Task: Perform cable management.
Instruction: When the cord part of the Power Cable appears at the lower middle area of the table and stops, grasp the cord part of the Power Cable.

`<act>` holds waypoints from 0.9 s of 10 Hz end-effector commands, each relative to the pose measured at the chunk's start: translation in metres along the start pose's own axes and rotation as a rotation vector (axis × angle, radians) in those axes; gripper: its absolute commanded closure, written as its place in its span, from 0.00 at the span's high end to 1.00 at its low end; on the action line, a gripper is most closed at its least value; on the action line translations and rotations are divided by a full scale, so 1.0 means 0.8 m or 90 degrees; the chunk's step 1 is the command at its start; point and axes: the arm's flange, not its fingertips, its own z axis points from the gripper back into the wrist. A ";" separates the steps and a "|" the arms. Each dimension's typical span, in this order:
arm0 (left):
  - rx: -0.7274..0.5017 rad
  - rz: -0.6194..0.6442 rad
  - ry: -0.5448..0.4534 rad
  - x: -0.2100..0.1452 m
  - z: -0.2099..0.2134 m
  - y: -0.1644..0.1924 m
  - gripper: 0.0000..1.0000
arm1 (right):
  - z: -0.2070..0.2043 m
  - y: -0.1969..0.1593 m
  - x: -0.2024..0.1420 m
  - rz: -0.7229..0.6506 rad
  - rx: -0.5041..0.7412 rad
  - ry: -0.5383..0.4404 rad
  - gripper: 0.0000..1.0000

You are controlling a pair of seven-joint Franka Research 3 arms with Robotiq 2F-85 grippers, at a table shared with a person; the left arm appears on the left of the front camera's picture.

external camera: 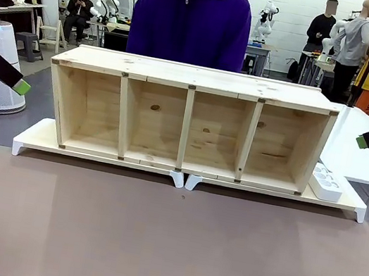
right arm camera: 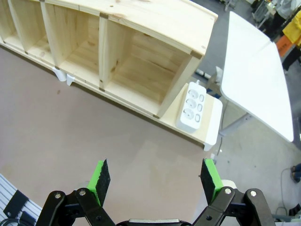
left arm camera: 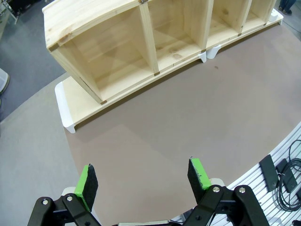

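Observation:
The cable is out of view on the table and in the shelf. My left gripper [left arm camera: 141,176] hangs open over the bare brown tabletop [left arm camera: 155,141], nothing between its green pads; in the front view one of its pads [external camera: 22,86] shows at the left edge, off the table's left side. My right gripper [right arm camera: 155,175] is open too and holds nothing, high above the table's right part. Its green pad [external camera: 361,141] pokes in at the right edge of the front view.
A long wooden shelf [external camera: 194,82] with several open compartments stands on low white risers [external camera: 34,137] across the far side. A white power strip [right arm camera: 192,106] lies on the riser right of it. A person in a purple hoodie [external camera: 190,25] stands behind. Thin black leads [left arm camera: 288,175] lie on a slotted rail.

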 end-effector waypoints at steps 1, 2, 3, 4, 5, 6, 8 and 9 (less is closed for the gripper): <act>0.000 -0.004 -0.007 0.003 -0.002 0.003 1.00 | -0.004 -0.001 0.000 0.000 0.000 0.002 1.00; 0.000 -0.004 -0.007 0.003 -0.002 0.003 1.00 | -0.004 -0.001 0.000 0.000 0.000 0.002 1.00; 0.000 -0.004 -0.007 0.003 -0.002 0.003 1.00 | -0.004 -0.001 0.000 0.000 0.000 0.002 1.00; 0.000 -0.004 -0.007 0.003 -0.002 0.003 1.00 | -0.004 -0.001 0.000 0.000 0.000 0.002 1.00; 0.000 -0.004 -0.007 0.003 -0.002 0.003 1.00 | -0.004 -0.001 0.000 0.000 0.000 0.002 1.00; 0.000 -0.004 -0.007 0.003 -0.002 0.003 1.00 | -0.004 -0.001 0.000 0.000 0.000 0.002 1.00; 0.000 -0.004 -0.007 0.003 -0.002 0.003 1.00 | -0.004 -0.001 0.000 0.000 0.000 0.002 1.00; 0.000 -0.004 -0.007 0.003 -0.002 0.003 1.00 | -0.004 -0.001 0.000 0.000 0.000 0.002 1.00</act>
